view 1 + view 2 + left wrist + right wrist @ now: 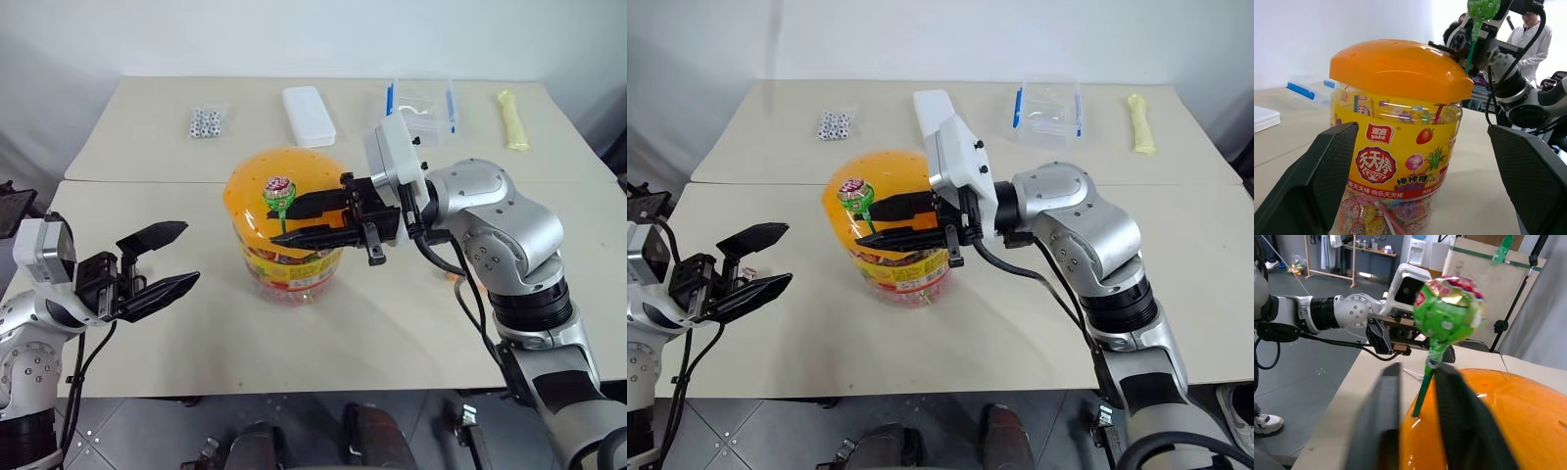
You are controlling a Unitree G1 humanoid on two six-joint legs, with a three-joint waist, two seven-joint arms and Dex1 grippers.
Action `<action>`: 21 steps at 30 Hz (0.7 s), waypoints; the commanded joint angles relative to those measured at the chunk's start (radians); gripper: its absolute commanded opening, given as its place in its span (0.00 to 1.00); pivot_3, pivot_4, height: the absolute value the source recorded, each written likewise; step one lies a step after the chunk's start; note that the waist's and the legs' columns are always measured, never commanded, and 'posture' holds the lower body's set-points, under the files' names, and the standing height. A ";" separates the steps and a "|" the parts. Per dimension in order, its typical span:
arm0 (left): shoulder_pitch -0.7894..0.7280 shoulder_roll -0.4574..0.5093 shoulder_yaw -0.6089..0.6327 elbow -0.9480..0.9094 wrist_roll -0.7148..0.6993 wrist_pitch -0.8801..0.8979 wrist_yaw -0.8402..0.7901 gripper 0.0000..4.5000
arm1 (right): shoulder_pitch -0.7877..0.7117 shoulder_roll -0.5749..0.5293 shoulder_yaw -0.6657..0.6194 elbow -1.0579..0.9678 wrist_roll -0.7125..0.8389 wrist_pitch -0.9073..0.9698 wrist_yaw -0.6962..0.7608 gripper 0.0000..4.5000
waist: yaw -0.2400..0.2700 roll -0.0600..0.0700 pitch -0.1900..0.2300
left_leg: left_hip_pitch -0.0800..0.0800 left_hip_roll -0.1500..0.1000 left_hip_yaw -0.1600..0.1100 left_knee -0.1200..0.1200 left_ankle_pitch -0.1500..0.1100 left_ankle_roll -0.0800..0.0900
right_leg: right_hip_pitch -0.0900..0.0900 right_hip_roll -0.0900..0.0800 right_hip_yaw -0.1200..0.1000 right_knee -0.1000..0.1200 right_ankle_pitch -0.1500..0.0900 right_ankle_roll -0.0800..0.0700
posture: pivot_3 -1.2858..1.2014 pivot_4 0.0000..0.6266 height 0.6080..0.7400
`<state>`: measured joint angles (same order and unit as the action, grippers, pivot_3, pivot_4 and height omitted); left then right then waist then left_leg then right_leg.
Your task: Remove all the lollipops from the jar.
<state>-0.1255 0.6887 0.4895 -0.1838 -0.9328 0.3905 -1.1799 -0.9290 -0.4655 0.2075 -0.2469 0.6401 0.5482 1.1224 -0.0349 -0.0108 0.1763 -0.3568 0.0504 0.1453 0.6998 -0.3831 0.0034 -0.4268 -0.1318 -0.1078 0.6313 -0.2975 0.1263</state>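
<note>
Your right gripper [284,221] is closing on the green stick of a lollipop [278,191] standing up from the jar [284,235] lid; left gripper [179,257] hangs wide open beside the jar.

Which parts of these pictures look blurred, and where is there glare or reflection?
Right wrist view: the right pincer is blurred, while the lollipop is fairly sharp; highlights shine on the jar lid. Left wrist view: the left pincer's fingers are soft, and the background is overexposed.
</note>
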 commanded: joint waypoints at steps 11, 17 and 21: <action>-0.076 -0.003 0.023 -0.102 -0.112 0.041 0.060 1.00 | -0.025 0.064 -0.310 0.076 0.333 0.136 -0.098 0.00 | 0.000 0.000 0.000 | 0.000 0.000 -0.001 -0.001 0.000 0.000 | 0.000 0.000 -0.001 0.000 0.000 0.000 | 0.52 0.24 1.00; -0.022 0.080 -0.010 -0.120 -0.020 0.010 -0.037 1.00 | 0.066 -0.237 -0.430 0.126 0.295 0.236 -0.084 0.00 | 0.013 0.000 0.000 | -0.002 -0.001 -0.002 -0.001 0.000 0.000 | 0.000 0.000 -0.001 -0.003 0.000 0.000 | 0.52 0.24 1.00; -0.024 0.102 -0.032 -0.065 0.107 -0.107 -0.091 1.00 | 0.217 -0.443 -0.406 0.163 0.115 0.140 -0.007 0.00 | 0.010 0.000 0.000 | -0.003 -0.001 0.000 -0.002 0.000 0.000 | 0.000 0.000 0.000 -0.005 0.000 0.000 | 0.52 0.24 1.00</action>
<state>-0.1517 0.7668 0.4606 -0.2535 -0.8750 0.3409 -1.2349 -0.7382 -0.8620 -0.1886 -0.0741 0.8225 0.7418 1.0832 -0.0253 -0.0111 0.1763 -0.3593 0.0496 0.1462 0.6982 -0.3833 0.0036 -0.4271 -0.1320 -0.1081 0.6261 -0.2975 0.1264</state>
